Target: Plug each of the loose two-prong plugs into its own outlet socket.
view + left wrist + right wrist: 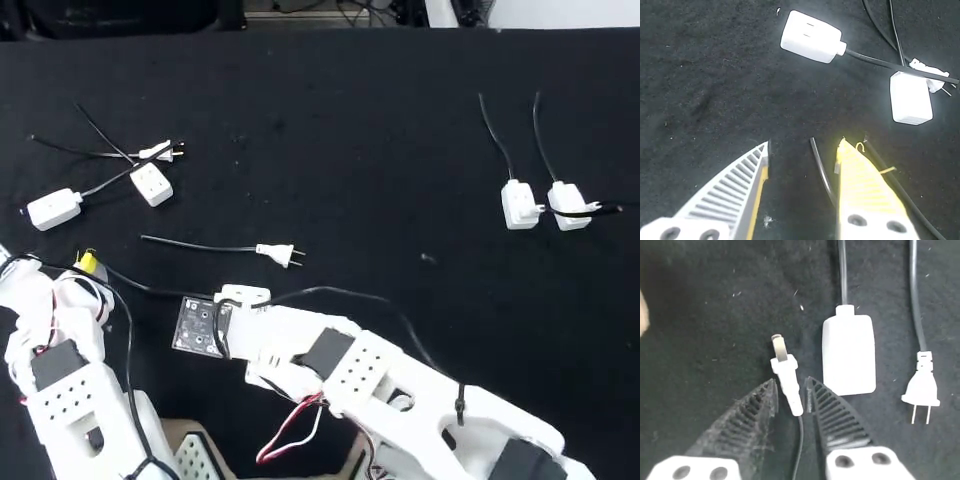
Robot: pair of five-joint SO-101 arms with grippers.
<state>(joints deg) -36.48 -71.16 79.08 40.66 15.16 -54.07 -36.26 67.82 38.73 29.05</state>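
Observation:
My right gripper (791, 384) is part open around a white two-prong plug (786, 371). The plug stands on edge with its prongs pointing away and its cable running back between the jaws. Just beyond lie a white outlet socket (849, 354) and another loose plug (921, 390). In the high view the right gripper (243, 296) sits at the front centre, near a loose plug (278, 253). My left gripper (802, 150) is open over bare cloth, short of two white sockets (811, 37) (910, 98). It is at the front left, by its yellow fingertip (88, 262).
Two more sockets (520, 203) (570, 206) with thin cables lie at the far right, and a small plug (603, 208) sits against the outer one. Another plug (165, 152) lies beside the left sockets (53, 208) (151, 183). Black cloth covers the table (350, 120).

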